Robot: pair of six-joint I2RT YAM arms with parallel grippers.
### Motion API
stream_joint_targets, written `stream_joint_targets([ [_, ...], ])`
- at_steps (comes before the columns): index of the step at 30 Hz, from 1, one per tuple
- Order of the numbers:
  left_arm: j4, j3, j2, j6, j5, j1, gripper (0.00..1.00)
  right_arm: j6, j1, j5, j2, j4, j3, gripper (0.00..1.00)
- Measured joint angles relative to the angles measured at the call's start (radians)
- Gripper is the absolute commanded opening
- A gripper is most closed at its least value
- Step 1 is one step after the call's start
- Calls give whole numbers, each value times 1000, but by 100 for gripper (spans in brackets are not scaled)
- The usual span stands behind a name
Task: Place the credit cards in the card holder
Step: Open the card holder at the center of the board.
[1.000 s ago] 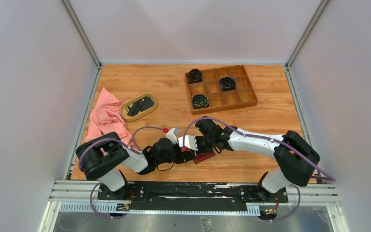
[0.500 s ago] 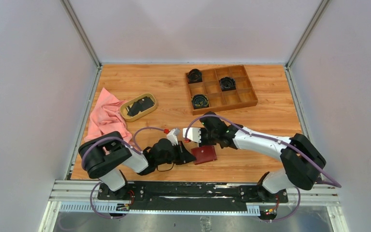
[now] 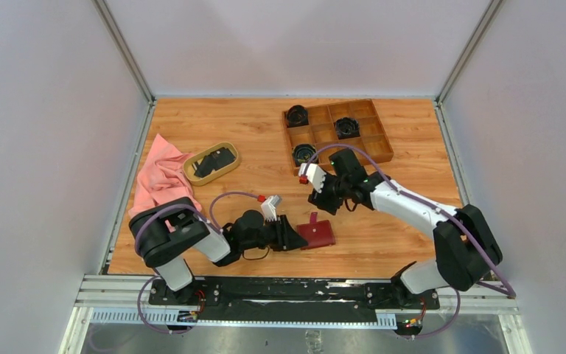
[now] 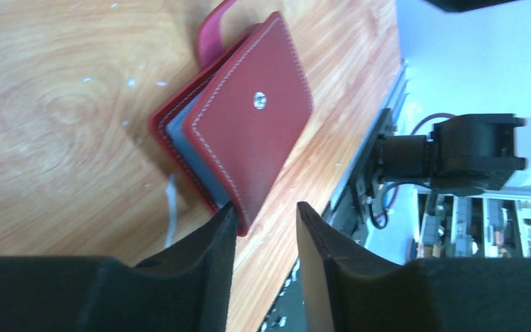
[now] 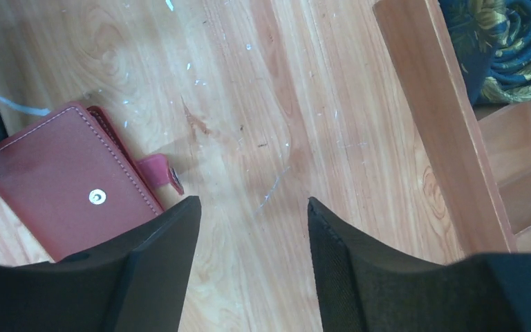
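The card holder (image 3: 317, 233), a dark red leather wallet, lies folded shut on the table with its snap tab (image 3: 314, 218) sticking up. In the left wrist view the card holder (image 4: 249, 131) shows bluish-grey pockets at its edge. My left gripper (image 3: 291, 237) (image 4: 264, 211) is open; one fingertip (image 4: 227, 218) touches the wallet's corner and nothing is between the fingers. My right gripper (image 3: 323, 200) (image 5: 252, 204) hangs open above bare wood, just beyond the card holder (image 5: 69, 187). Dark credit cards (image 3: 214, 159) lie in the oval tan dish (image 3: 193, 177) at far left.
A pink cloth (image 3: 158, 177) lies at the left edge beside the dish. A wooden compartment box (image 3: 372, 151) at the back right holds three dark rolled items; its wall (image 5: 442, 104) is close to my right gripper. The table's front edge and rail run just in front of the wallet.
Both grippers were shut at the wallet and have opened. The right arm has lifted and drawn back towards the wooden box. The wallet now lies folded on the table.
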Motion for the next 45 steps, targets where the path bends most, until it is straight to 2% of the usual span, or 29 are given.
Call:
stream_joint_targets([
  [6,76,-12,-42,34,-2,0,56,8,-108,-212,-57,-127,48,67],
  [9,-3,-18,-186,114,-25,0,63,-12,-143,-321,-69,-195,85,68],
  [14,-246,-16,-521,315,-121,0,72,-50,-171,-459,8,-320,144,74],
  [16,-329,-21,-642,398,-170,0,84,-66,-179,-495,56,-367,165,78],
  [18,-382,-40,-753,474,-221,-1,99,-83,-189,-528,108,-418,186,79],
  [21,-435,-85,-907,583,-307,-2,100,-104,-204,-556,161,-471,206,79],
  [24,-467,-98,-970,674,-355,-1,100,-118,-229,-571,177,-505,212,79],
  [26,-471,-91,-957,728,-346,0,100,-126,-247,-580,178,-518,215,78],
  [29,-484,-39,-834,822,-279,2,98,-135,-280,-596,178,-537,219,78],
  [31,-493,28,-689,888,-208,2,94,-141,-299,-606,178,-547,220,76],
  [37,-510,253,-325,1044,-45,2,90,-159,-319,-624,180,-576,233,72],
  [43,-508,425,-115,1104,58,28,66,-179,-332,-640,203,-605,254,72],
  [45,-506,464,-53,1098,105,52,64,-183,-339,-643,210,-617,259,72],
])
